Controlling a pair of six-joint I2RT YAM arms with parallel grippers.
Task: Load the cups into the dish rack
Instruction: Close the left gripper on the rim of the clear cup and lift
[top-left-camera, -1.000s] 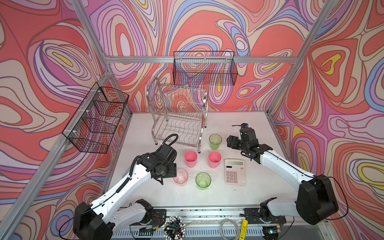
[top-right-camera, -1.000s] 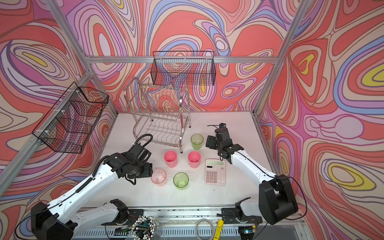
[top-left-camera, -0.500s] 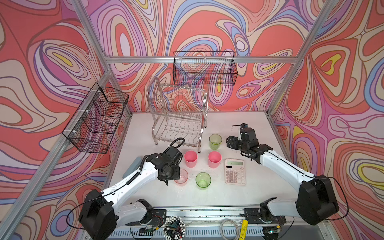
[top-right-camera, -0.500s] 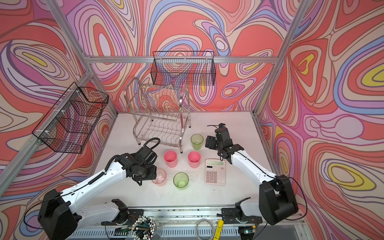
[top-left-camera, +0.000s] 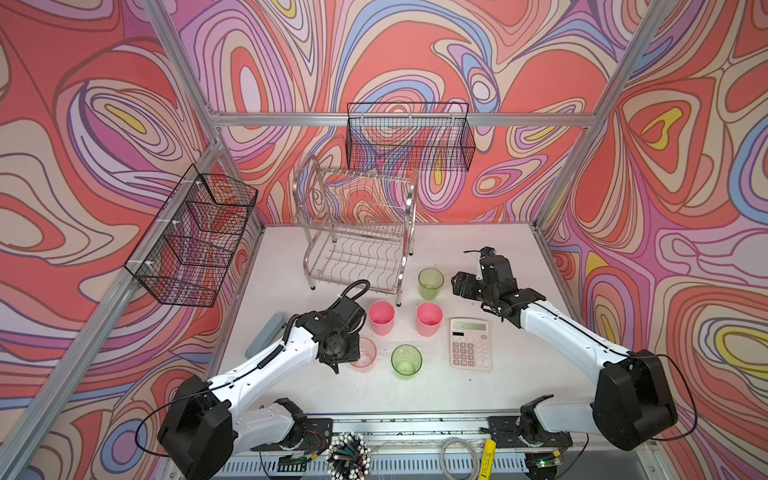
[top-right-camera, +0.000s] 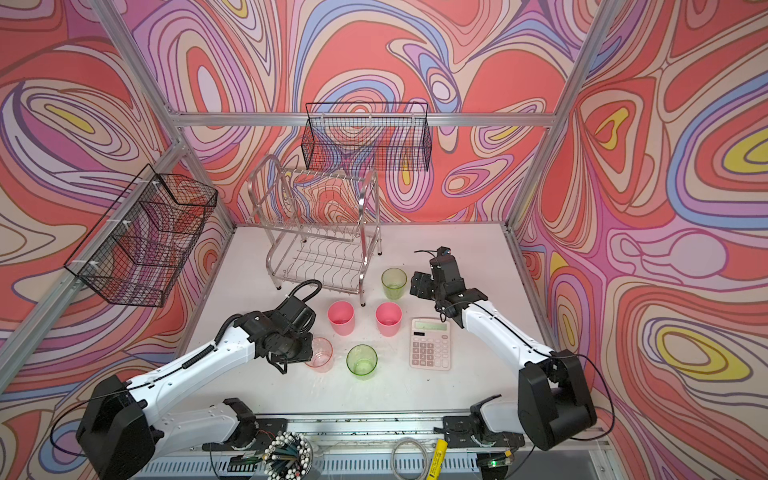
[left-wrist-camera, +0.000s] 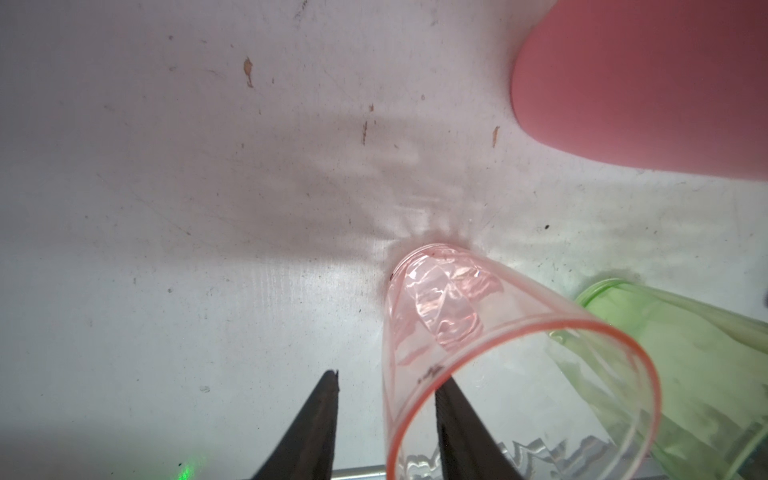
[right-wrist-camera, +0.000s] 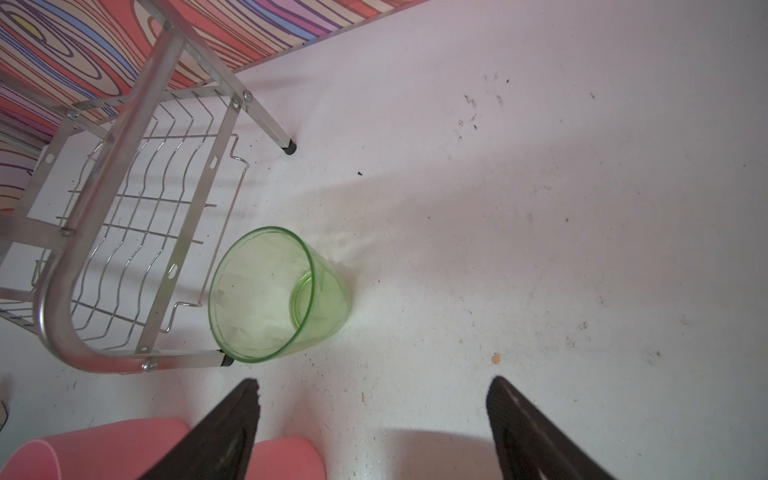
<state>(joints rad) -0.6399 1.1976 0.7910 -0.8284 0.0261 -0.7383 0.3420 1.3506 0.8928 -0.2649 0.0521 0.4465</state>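
Wall of clear pink cup is straddled by left end effector, narrowly parted (gap seen on outer side); right end effector is spread, empty.

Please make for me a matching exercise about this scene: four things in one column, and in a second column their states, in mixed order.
Things
1. clear pink cup
2. dish rack
3. calculator
4. right claw

States
A. open, holding nothing
B. lying flat, keys up
C. both tiers empty
D. left claw straddles its rim

Pairs: 1-D, 2-C, 3-B, 4-A
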